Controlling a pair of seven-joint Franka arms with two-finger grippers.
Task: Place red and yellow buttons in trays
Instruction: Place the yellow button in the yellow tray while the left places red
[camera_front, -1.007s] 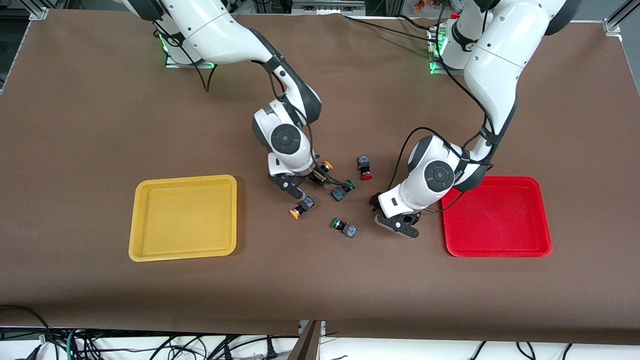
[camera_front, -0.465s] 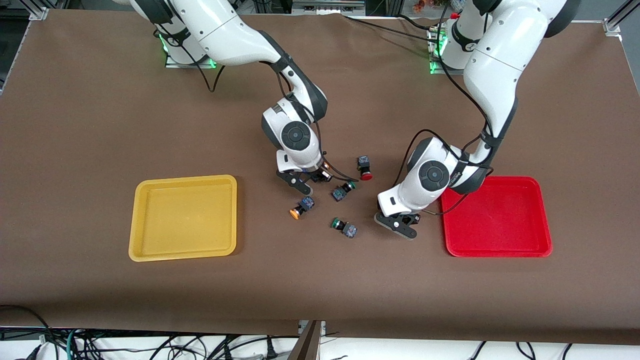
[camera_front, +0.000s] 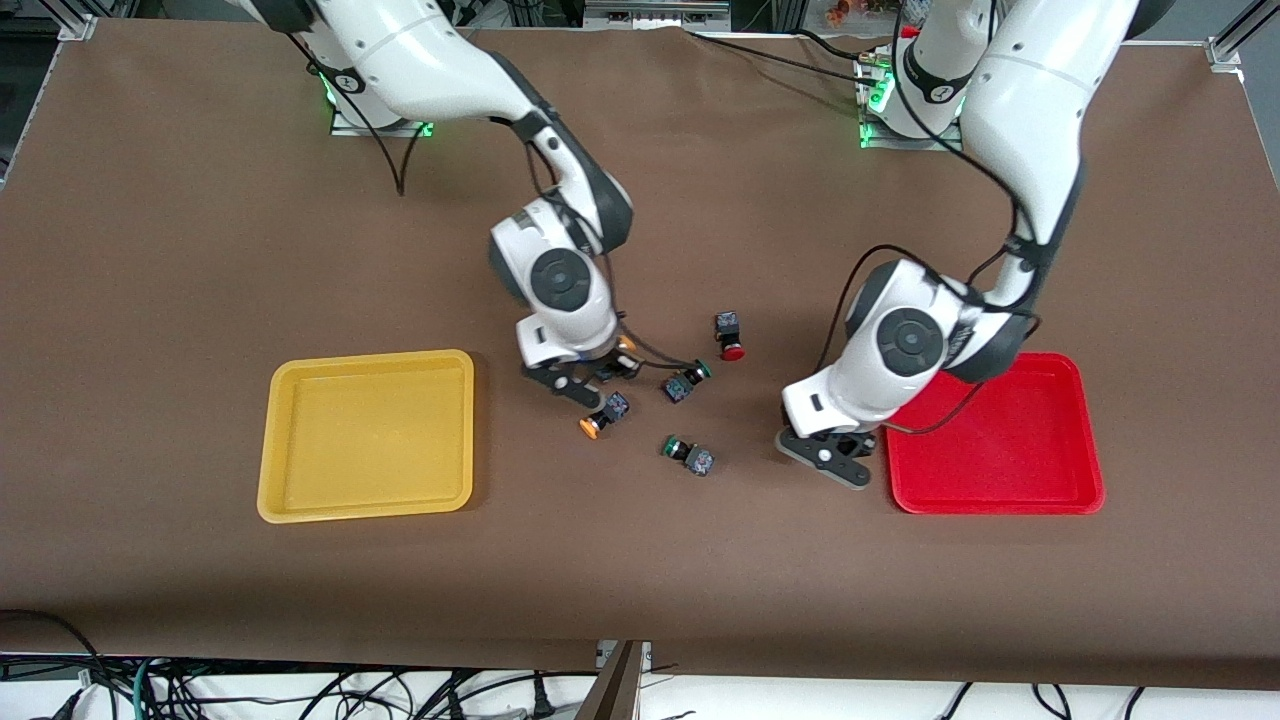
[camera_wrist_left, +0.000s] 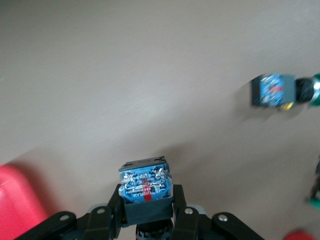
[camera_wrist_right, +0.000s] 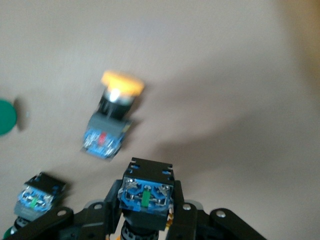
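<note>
My right gripper (camera_front: 588, 378) is shut on a yellow button (camera_front: 624, 346), seen from its terminal end in the right wrist view (camera_wrist_right: 146, 192), just above the table between the yellow tray (camera_front: 368, 434) and the loose buttons. A second yellow button (camera_front: 602, 414) lies on its side below it and shows in the right wrist view (camera_wrist_right: 111, 120). My left gripper (camera_front: 832, 458) is shut on a dark-bodied button (camera_wrist_left: 146, 189) whose cap is hidden, over the table beside the red tray (camera_front: 995, 432). A red button (camera_front: 730, 337) lies on the table between the arms.
Two green-capped switches lie among the buttons: one (camera_front: 685, 383) beside the right gripper, one (camera_front: 689, 455) nearer the front camera, also in the left wrist view (camera_wrist_left: 280, 90). The red tray's corner (camera_wrist_left: 15, 200) shows in the left wrist view. Both trays hold nothing.
My right gripper closed on the yellow button and moved with it toward the yellow tray. My left gripper moved with its button toward the red tray.
</note>
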